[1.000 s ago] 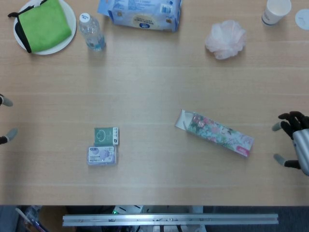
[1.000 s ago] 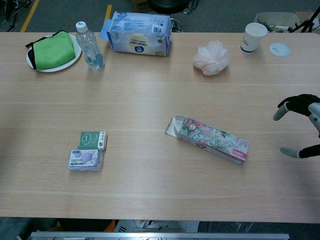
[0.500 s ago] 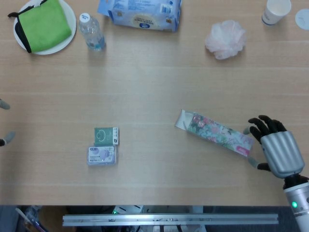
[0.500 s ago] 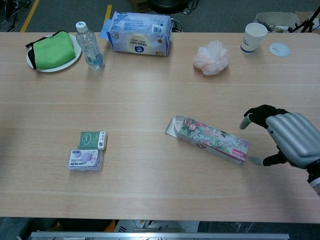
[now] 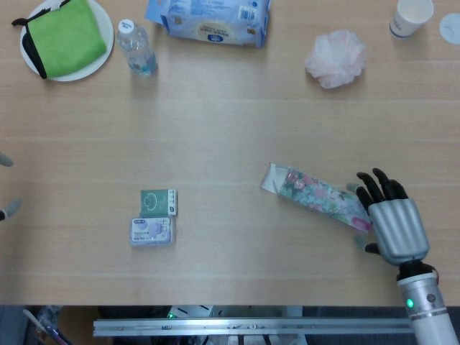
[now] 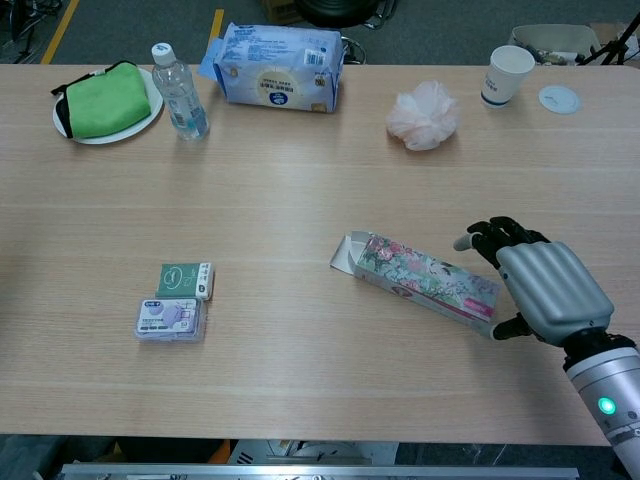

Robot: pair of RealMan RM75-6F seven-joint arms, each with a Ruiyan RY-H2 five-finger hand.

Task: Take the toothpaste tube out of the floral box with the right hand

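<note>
The floral box (image 5: 320,198) lies flat at the table's centre right, running diagonally, with its end flap (image 5: 272,178) open at the left. No toothpaste tube shows; the inside of the box is hidden. My right hand (image 5: 394,226) is at the box's right end (image 6: 478,295), palm down, its fingers spread over the far side and its thumb on the near side. Nothing is gripped in it. Only two fingertips (image 5: 3,159) of my left hand show, at the left edge of the head view, apart and holding nothing.
A small green box (image 5: 158,201) and a purple pack (image 5: 152,231) lie at the front left. Along the far edge are a green pouch (image 5: 61,32) on a white plate (image 5: 97,65), a water bottle (image 5: 136,49), a wipes pack (image 5: 208,20), a pink pouf (image 5: 336,59) and a paper cup (image 5: 412,16).
My right hand has come in from the right edge to the box's right end. The box has not moved. The left fingertips stay at the left edge.
</note>
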